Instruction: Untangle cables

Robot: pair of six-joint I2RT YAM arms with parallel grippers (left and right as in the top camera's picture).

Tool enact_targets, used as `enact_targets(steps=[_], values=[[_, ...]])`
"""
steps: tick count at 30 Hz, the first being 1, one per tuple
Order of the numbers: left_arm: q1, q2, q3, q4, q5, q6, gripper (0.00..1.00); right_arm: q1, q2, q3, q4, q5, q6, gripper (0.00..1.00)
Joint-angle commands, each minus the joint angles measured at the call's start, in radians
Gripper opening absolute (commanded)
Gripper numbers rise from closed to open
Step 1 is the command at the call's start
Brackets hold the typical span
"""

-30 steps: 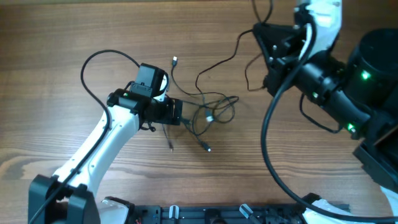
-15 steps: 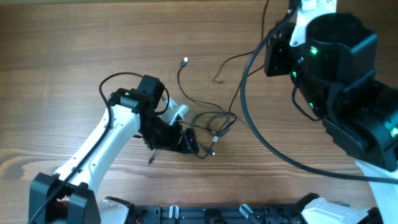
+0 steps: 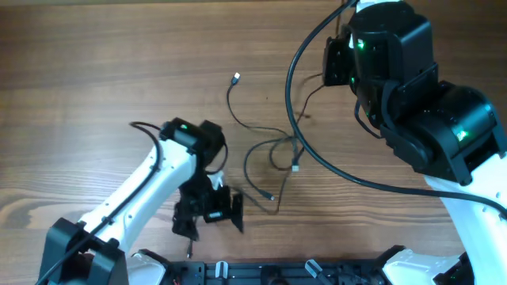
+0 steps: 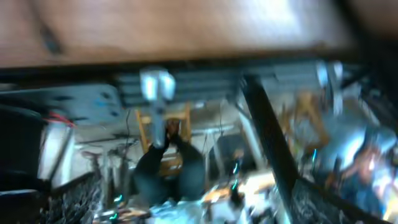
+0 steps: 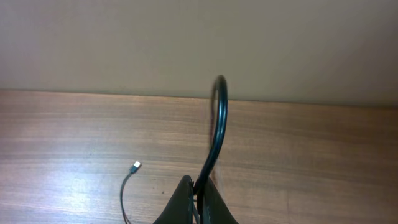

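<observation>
Cables (image 3: 269,142) sprawl across the bench (image 3: 95,63); I see my left pincer (image 3: 210,215) spread and empty near them, right pincer (image 5: 196,190) pressed together, whether on a strand I cannot tell.

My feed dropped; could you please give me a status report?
Left gripper open, empty, off the cables. Right gripper shut on one strand. Cables loosely tangled. Right arm's thick lead overhangs them.

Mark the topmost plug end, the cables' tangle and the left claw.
topmost plug end (image 3: 235,78): overhead view, on the light connector tip.
cables (image 3: 291,144): overhead view, where the strands cross.
left claw (image 3: 211,218): overhead view, midway between its open fingers.
</observation>
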Motion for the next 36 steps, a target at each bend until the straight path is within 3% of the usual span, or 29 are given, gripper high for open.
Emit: enact_targets(steps=[1,5,7,8,9,11,14,17,19,23,29,31,34,36], values=[[-0.061,-0.002,0.006,-0.056,0.336,0.330,0.99,-0.002,0.010,0.012,0.003,0.023,0.014,0.04],[-0.017,-0.002,0.006,0.083,0.594,0.379,1.00,-0.002,0.010,0.012,0.002,0.023,0.014,0.04],[0.045,-0.002,0.006,0.215,0.625,0.331,1.00,-0.002,0.010,0.012,0.000,0.023,0.014,0.04],[0.105,-0.002,0.006,0.356,0.507,0.184,1.00,-0.002,0.010,0.012,-0.004,0.023,0.014,0.04],[0.156,-0.002,0.006,0.489,0.283,0.005,0.99,-0.002,0.010,0.012,-0.007,0.024,0.010,0.04],[0.196,-0.002,0.006,0.602,0.040,-0.115,1.00,-0.007,0.010,0.012,-0.001,0.046,-0.027,0.04],[0.216,-0.002,0.006,0.719,-0.006,-0.138,1.00,-0.074,0.010,0.012,0.053,0.197,-0.042,0.04],[0.208,-0.002,0.006,0.734,-0.007,-0.146,1.00,-0.214,0.010,0.012,0.203,0.127,-0.042,0.04],[0.208,-0.002,0.006,0.734,-0.007,-0.145,1.00,-0.289,0.010,0.012,0.298,-0.062,-0.043,0.04],[0.208,-0.002,0.006,0.740,-0.007,-0.145,1.00,-0.473,0.022,0.012,0.563,-0.774,-0.032,0.04],[0.208,-0.002,0.006,0.747,-0.051,-0.145,1.00,-0.664,0.051,0.012,0.612,-1.039,0.032,0.04],[0.208,-0.002,0.006,0.755,-0.051,-0.145,1.00,-0.683,0.077,0.012,0.706,-1.313,0.124,0.04],[0.208,-0.002,0.006,0.757,-0.051,-0.145,1.00,-0.650,0.158,0.012,1.087,-1.744,0.376,0.04],[0.208,-0.002,0.006,0.758,-0.051,-0.145,1.00,-0.614,0.207,0.012,1.332,-1.899,0.530,0.04]])
